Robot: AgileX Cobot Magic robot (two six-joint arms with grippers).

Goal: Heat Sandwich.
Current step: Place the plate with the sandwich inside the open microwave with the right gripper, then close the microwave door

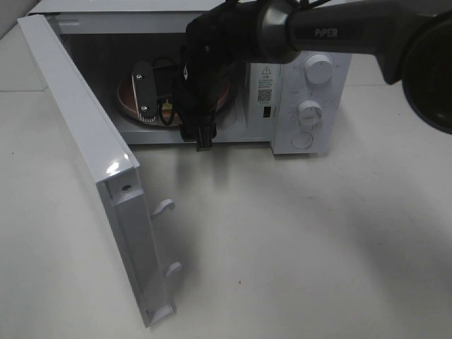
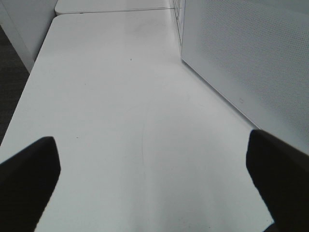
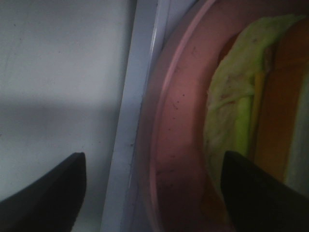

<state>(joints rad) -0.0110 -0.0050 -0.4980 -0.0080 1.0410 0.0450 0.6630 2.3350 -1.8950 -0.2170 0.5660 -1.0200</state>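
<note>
Sandwich (image 3: 251, 96) lying on pink plate (image 3: 169, 130) inside microwave (image 1: 311, 92), edging in beside one tip of right jaws. Right jaws standing open, gripping nothing, plate rim sitting between them. Microwave door (image 1: 85, 155) hanging open alongside. Left jaws gaping wide over bench (image 2: 135, 96).

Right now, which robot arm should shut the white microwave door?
Probably left. The left gripper, open and empty, sits beside the swung-out white microwave door. The right gripper is inside the microwave, open over the round pink plate with the stacked sandwich, and must back out first.
</note>
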